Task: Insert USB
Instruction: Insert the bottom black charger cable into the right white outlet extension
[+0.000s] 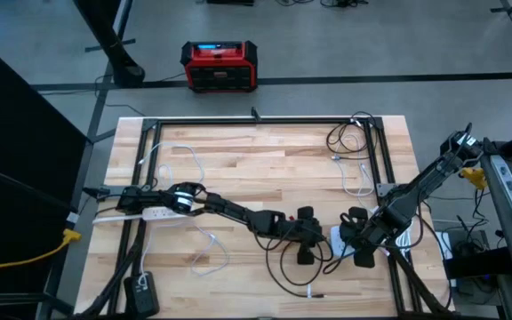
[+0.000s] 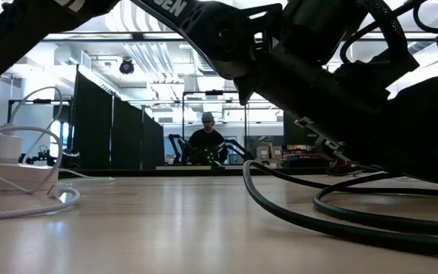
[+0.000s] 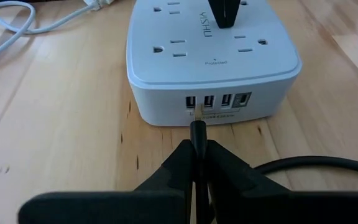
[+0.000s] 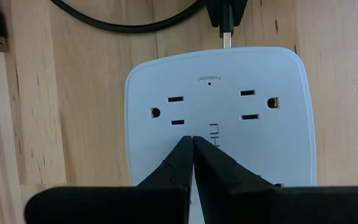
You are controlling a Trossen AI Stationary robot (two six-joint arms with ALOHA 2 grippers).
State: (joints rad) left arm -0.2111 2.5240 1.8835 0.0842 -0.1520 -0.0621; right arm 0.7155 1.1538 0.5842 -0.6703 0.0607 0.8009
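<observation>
While the USB plug has its metal tip right at the row of USB ports on the front face of the white power strip, we cannot tell whether it has entered a port at all; most of the metal tip shows outside, so we judge it at the mouth, near the two ports at one end of the row, and not yet seated. We have the left gripper with its fingers closed on the plug's black body, and the black cable trails away behind it across the worktop. From above, the plug's tip sits against the strip's left edge.

On the other side, our right gripper has its fingers shut with nothing between them, the tips pressing down on the top of the strip among the outlets, which we read as bracing it. All this sits near the worktop's front edge, toward its right corner.

Done, by our reading: plug picked up, aligned, strip steadied. Left: push the plug fully home, then release.
</observation>
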